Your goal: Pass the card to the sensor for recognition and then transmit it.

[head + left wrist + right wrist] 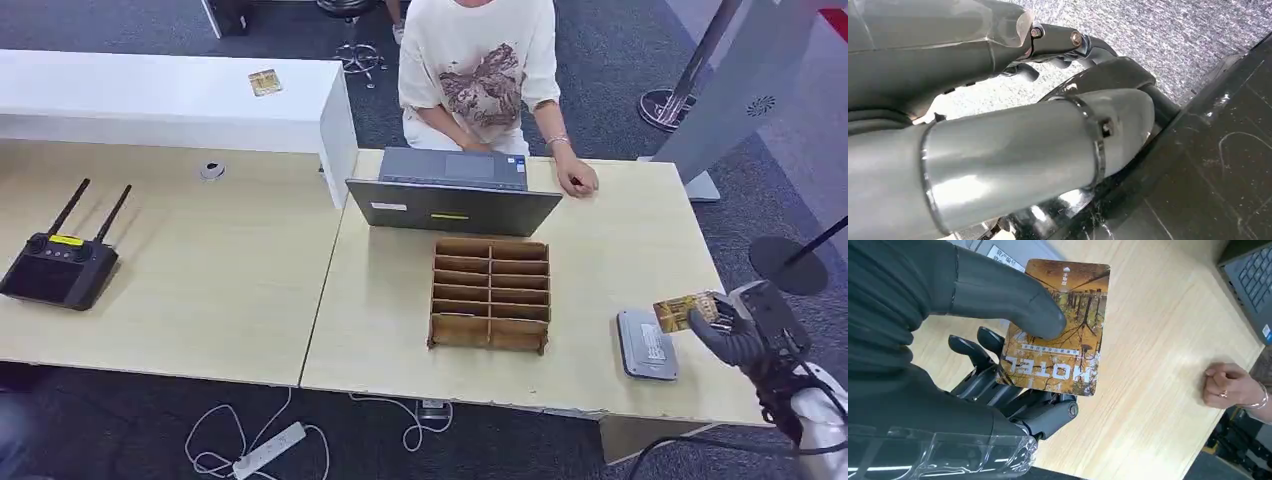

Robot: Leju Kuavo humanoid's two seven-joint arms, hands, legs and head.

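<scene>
The card (1055, 327) is a glossy rectangle printed with an autumn scene of bare trees in orange and brown, with the word HOTEL in large pale letters across one end and a small white logo at the other. The right hand (998, 355) grips it, the thick grey thumb pressed on its printed face and the darker fingers (975, 352) underneath. In the head view the card (680, 311) is small and its print unreadable, but its place is plain: held at the right edge of the table (620, 250), just beside the grey sensor (646, 344) lying flat there. That view also takes in the wooden slotted rack (490, 294) and the laptop (452, 190), with a person's fist (578, 181) resting on the table. The left hand (1068, 47) appears above speckled carpet, and whether its fingers are apart or curled I cannot tell.
</scene>
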